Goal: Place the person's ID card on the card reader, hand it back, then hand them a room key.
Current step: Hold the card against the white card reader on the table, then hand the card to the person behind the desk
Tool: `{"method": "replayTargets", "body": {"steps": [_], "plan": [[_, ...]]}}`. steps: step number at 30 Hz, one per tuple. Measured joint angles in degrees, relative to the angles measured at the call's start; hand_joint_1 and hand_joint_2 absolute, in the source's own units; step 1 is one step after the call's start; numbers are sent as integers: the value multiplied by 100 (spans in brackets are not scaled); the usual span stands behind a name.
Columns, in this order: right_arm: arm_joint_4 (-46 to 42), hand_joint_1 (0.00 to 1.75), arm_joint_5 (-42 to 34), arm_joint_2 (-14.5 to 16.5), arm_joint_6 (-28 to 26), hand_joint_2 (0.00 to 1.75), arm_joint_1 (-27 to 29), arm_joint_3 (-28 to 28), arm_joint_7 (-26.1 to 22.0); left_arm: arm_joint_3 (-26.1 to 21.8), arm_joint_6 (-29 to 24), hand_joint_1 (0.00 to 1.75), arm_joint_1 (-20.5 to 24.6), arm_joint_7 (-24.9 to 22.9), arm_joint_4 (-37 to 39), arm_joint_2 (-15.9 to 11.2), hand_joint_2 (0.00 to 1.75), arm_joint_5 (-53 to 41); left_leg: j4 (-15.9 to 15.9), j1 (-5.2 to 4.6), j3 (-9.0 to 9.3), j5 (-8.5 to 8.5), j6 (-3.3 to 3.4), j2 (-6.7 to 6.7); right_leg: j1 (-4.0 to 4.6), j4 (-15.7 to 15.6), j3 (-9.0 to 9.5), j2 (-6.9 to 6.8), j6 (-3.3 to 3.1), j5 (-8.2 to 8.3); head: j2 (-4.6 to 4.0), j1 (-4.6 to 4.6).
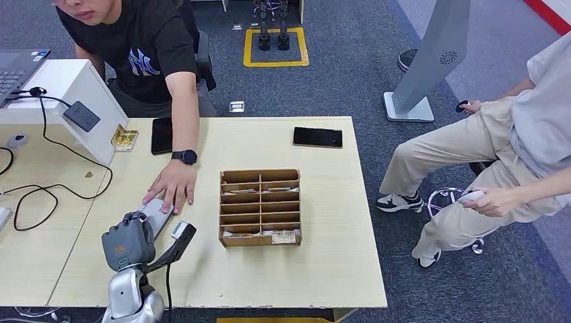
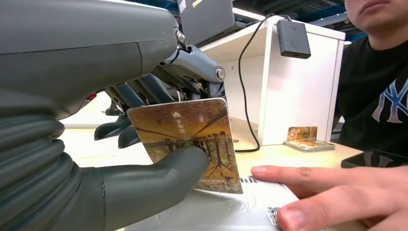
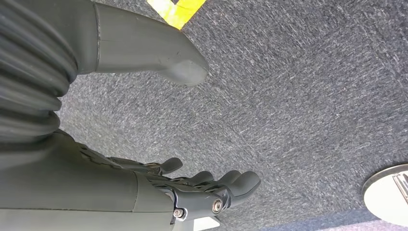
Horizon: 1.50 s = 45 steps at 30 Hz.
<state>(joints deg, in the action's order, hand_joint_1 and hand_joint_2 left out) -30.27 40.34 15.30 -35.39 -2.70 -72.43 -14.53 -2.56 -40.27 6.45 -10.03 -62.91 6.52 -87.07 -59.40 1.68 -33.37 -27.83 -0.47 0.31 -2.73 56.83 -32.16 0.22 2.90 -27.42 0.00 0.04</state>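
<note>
Gripping the card (image 2: 185, 139) between thumb and fingers, our left hand (image 1: 128, 239) is holding it on edge just above the white reader (image 2: 226, 209), where the person's hand (image 1: 173, 186) is resting. Our right hand (image 3: 144, 187) is hanging empty, fingers loosely apart. We're thinking the card could slip or bump their fingers, since everything's crowding that reader.

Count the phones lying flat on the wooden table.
2. One dark phone lies at the table's far edge beside the seated person's forearm; the other phone lies near the far right corner, beyond the card organizer. None seems hidden.
</note>
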Motion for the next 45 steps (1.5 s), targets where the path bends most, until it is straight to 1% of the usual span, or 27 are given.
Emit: {"method": "replayTargets", "body": {"steps": [18,36,39,41,42,45], "plan": [[0,0,2,0,29,175,-5,0,-20,-2,-4,175,-31,128,104,69,175,8,0,0,7,0,0,-1,0,0,8,-1,0,0,0,0],[0,0,1,0,62,175,-20,0,-20,-2,-6,175,-19,112,243,72,175,28,1,0,30,0,0,0,0,0,29,0,0,0,0,0],[0,0,-14,0,93,175,-21,-1,-28,-2,-5,175,5,168,334,72,175,106,1,0,32,0,0,0,0,0,30,0,0,0,0,0],[-1,0,-22,0,116,175,-21,-3,-27,15,25,175,38,252,450,73,175,327,1,0,34,0,0,0,0,0,31,-1,0,0,0,0],[-4,0,-22,0,123,175,-22,-4,-14,37,69,175,56,325,500,76,175,581,1,0,35,0,0,-1,0,0,33,-2,0,0,0,1],[-44,0,-20,6,139,175,-21,-7,79,178,372,173,110,614,535,87,175,1820,2,-1,47,0,0,-6,-1,0,49,-10,0,-2,0,0]]}}
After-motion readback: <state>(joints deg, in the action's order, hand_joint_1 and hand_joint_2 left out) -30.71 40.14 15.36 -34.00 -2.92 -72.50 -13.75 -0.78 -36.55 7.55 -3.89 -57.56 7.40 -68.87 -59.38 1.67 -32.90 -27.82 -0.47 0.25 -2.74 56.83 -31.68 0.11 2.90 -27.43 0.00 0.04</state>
